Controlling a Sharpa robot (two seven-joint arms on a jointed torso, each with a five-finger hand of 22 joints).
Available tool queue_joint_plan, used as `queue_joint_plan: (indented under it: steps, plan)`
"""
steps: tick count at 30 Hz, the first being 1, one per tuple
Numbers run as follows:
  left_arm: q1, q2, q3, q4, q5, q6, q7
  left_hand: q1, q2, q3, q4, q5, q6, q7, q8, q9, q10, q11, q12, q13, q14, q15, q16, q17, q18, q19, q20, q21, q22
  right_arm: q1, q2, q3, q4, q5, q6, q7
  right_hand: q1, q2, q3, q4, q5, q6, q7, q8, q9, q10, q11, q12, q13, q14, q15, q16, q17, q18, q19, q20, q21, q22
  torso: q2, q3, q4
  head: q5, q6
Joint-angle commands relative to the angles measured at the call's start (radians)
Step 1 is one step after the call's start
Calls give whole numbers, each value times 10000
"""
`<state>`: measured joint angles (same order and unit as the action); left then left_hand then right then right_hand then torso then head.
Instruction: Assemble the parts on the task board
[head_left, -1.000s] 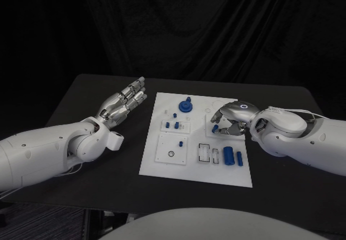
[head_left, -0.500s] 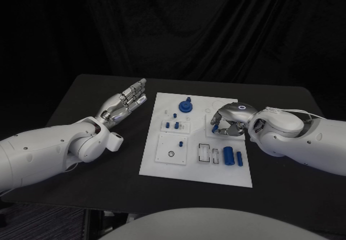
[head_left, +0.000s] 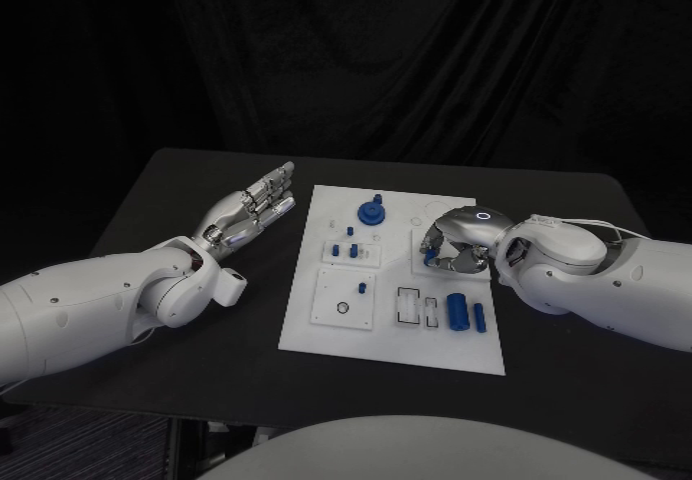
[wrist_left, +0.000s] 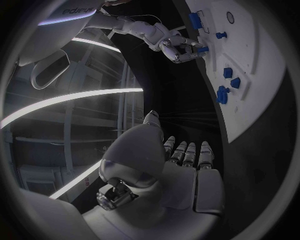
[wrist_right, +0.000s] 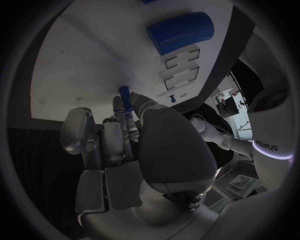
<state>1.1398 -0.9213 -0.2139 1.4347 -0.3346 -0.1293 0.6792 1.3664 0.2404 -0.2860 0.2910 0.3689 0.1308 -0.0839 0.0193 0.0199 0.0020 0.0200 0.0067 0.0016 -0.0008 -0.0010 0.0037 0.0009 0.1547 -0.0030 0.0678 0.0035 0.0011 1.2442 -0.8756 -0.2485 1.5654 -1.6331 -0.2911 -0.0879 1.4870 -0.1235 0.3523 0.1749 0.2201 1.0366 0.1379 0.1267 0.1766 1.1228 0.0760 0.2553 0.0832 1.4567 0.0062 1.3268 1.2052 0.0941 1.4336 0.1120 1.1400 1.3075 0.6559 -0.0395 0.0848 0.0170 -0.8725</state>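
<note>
**Small peg pinched over the right side of the board: slip and misalignment risks**

The right hand (head_left: 459, 247) is seen right of centre in the head view, fingers curled down onto the task board (head_left: 394, 340); a small blue peg (wrist_right: 124, 92) is pinched at its fingertips, low against the white plate. The left hand (head_left: 253, 205) is held flat and spread, holding nothing, above the table (head_left: 173, 190) just left of the board, in the upper left of the frame

Risks, as judged:
- the peg may tip in so slight a pinch and jam at its hole
- the hole is hidden by the fingers, so aim cannot be checked
- the board may be nudged, since it is not steadied

A large blue cylinder (head_left: 456, 308) lies lower right on the board. The table is black and matte; dark curtain hangs behind
</note>
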Motion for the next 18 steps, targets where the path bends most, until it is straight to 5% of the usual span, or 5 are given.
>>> queue_joint_plan:
  steps: [1,9,18]
  plan:
    - [-61,0,8,15,-80,9,1404,98,40,84,3,26,3,59,6,2,4,34,-59,-8,8,55,-37,-9,-189,30,15,-35,-11,-25,-56,9,77,529,-273,211,117,-18,79,-33,38,135,-27,68,70,148,-28,-65,11,19,-101,72,52,-98,2,-102,92,1525,-6,-7,8,14,-1]
    - [-149,-20,8,65,-80,65,1316,148,87,109,-1,73,-30,80,-1,-3,-8,78,-63,-12,8,101,-37,-9,-211,30,39,-35,-11,18,-407,38,499,961,-964,492,95,-34,136,-159,27,538,-172,267,306,494,-150,-164,30,92,-210,129,150,-134,83,-200,279,1573,0,0,19,77,-1]
    - [-170,-15,8,79,-80,163,1207,189,115,124,-2,93,-71,104,-7,-8,-16,124,-66,-15,8,144,-37,-9,-230,30,66,-35,-11,606,-773,58,1118,1087,-1125,524,96,-30,155,-229,16,720,-234,361,452,626,-203,-263,26,117,-254,130,161,-142,108,-252,324,1583,3,-3,7,190,-1]
